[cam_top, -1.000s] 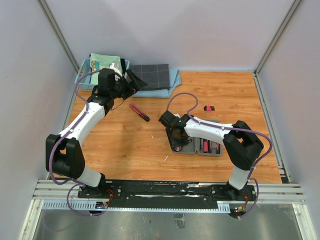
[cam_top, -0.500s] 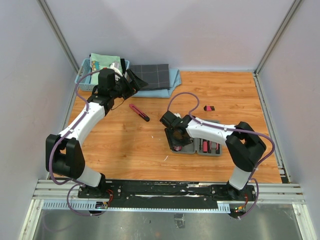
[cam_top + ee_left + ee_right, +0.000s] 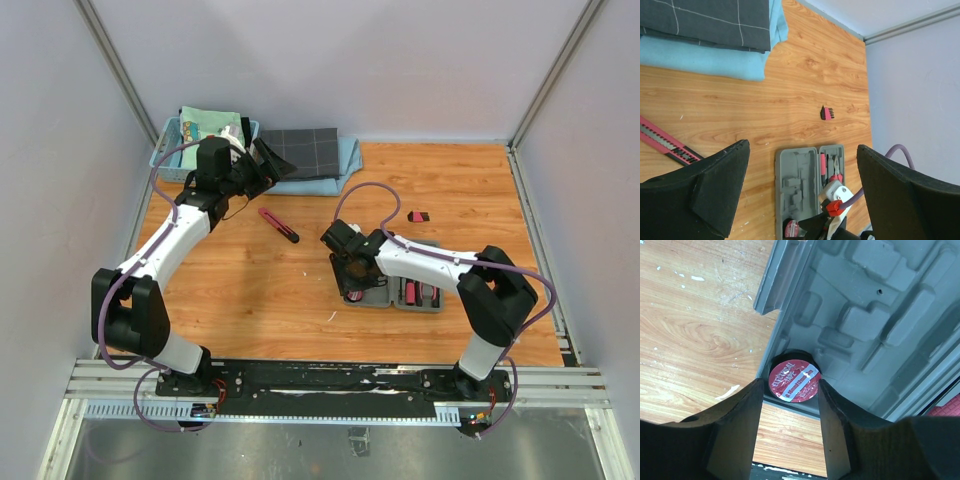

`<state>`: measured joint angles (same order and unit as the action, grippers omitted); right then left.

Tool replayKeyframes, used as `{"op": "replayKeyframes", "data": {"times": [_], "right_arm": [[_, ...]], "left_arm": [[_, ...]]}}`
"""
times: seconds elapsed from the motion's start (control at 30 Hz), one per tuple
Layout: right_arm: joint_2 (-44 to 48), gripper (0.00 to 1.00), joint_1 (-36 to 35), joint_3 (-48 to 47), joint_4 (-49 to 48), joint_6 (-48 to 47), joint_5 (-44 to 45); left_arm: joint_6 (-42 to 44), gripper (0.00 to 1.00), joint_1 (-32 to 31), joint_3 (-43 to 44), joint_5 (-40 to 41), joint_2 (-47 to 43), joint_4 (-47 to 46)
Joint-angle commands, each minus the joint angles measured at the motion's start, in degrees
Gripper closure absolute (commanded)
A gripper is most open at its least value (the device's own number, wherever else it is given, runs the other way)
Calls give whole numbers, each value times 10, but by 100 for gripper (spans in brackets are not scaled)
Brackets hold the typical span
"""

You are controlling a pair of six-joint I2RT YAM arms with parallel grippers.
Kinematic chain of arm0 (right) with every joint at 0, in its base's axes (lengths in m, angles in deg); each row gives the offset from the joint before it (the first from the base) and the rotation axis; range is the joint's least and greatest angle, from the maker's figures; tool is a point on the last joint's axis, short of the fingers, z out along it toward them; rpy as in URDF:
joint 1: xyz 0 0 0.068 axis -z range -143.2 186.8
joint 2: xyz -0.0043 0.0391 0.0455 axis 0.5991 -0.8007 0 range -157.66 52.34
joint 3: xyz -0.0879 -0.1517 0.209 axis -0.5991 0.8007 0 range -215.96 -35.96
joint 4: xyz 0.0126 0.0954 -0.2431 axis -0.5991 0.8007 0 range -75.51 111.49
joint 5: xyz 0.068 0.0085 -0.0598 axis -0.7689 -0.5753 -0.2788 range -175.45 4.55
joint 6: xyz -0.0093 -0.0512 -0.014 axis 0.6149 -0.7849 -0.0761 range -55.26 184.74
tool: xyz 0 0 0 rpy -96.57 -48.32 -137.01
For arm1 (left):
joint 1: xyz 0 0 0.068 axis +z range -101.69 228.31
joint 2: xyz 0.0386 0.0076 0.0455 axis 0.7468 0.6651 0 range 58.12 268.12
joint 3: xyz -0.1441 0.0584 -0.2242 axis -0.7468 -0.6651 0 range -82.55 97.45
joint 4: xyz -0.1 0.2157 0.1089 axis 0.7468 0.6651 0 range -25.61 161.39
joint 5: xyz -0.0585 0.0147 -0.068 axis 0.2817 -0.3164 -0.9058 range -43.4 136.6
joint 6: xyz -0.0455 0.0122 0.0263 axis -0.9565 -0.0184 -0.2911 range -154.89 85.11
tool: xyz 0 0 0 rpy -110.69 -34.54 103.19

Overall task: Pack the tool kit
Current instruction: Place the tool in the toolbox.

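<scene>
The grey tool kit case (image 3: pixel 434 306) lies open on the table at centre right; it also shows in the left wrist view (image 3: pixel 797 175) and the right wrist view (image 3: pixel 880 300). Pink-and-black pliers and screwdrivers (image 3: pixel 832 167) sit in its right half. My right gripper (image 3: pixel 352 270) is over the case's near-left corner, part open above the round red-labelled tape (image 3: pixel 792 382), which sits in its round slot. A pink knife (image 3: pixel 279 225) and a small pink-and-black bit holder (image 3: pixel 419 216) lie loose on the table. My left gripper (image 3: pixel 262 165) hangs open and empty at the far left.
A dark grey checked cloth (image 3: pixel 305 150) lies folded on a light blue towel (image 3: pixel 345 165) at the back. A light blue basket (image 3: pixel 170 145) with items stands in the back left corner. Walls close in the table on three sides.
My right gripper has opened slightly over the case's left half. The left arm has not moved.
</scene>
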<state>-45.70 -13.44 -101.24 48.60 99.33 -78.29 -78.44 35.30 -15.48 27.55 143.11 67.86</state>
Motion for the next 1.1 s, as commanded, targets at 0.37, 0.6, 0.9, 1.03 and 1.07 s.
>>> {"op": "replayKeyframes", "data": {"times": [0.37, 0.6, 0.9, 1.03, 1.07], "right_arm": [[14, 60, -6, 6, 3, 2, 21], [2, 60, -4, 0, 6, 0, 15], [20, 60, 8, 16, -13, 8, 6], [17, 61, 12, 21, -16, 13, -2], [16, 61, 13, 24, -17, 14, -4]], "left_arm": [[2, 9, -5, 1, -8, -7, -18], [2, 9, -8, 9, -10, -1, -16], [4, 9, -9, 9, -10, 1, -16], [3, 9, -9, 9, -11, 0, -17], [4, 9, -10, 9, -10, 1, -16]]}}
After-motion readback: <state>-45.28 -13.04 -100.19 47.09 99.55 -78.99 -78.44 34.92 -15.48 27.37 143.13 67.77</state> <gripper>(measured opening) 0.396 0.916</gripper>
